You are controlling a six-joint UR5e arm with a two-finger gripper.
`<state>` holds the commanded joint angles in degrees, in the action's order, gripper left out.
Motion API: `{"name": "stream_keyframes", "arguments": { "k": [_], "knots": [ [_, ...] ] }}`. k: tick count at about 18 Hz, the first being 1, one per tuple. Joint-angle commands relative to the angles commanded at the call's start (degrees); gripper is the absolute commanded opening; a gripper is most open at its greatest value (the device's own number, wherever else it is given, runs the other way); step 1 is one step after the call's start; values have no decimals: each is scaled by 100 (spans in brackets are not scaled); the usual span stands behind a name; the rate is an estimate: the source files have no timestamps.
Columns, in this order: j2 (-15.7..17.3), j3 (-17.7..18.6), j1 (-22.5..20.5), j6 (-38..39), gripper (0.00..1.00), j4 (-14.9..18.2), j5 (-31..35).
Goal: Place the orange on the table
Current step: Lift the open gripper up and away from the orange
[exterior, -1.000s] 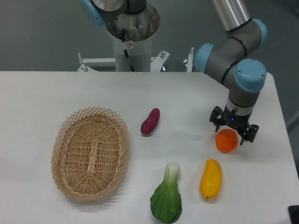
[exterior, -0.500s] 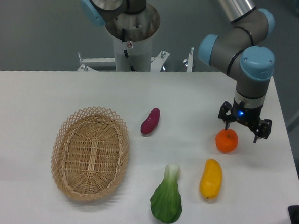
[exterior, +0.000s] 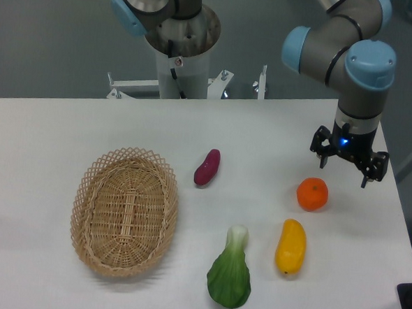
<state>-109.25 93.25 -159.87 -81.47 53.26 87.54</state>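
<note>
Orange (exterior: 312,194) on table (exterior: 68,125), fingers (exterior: 323,162) spread, above it.

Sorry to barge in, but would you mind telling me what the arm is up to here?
It is setting the orange on the table. The fruit now rests there, clear of the basket, and the gripper has let go and lifted up and to the right, open and empty.

I see the orange (exterior: 312,194) resting on the white surface (exterior: 68,125), free of my hand (exterior: 346,169), which hangs above and to its right with fingers spread. Below the orange lies a mango (exterior: 290,246); a bok choy (exterior: 230,269), purple yam (exterior: 207,167) and basket (exterior: 124,210) sit further left.
</note>
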Motion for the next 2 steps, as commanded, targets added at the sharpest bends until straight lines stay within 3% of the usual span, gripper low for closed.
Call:
{"name": "stream_keyframes", "arguments": {
  "k": [2],
  "knots": [
    [18, 9, 0, 0, 100, 0, 0]
  ]
}}
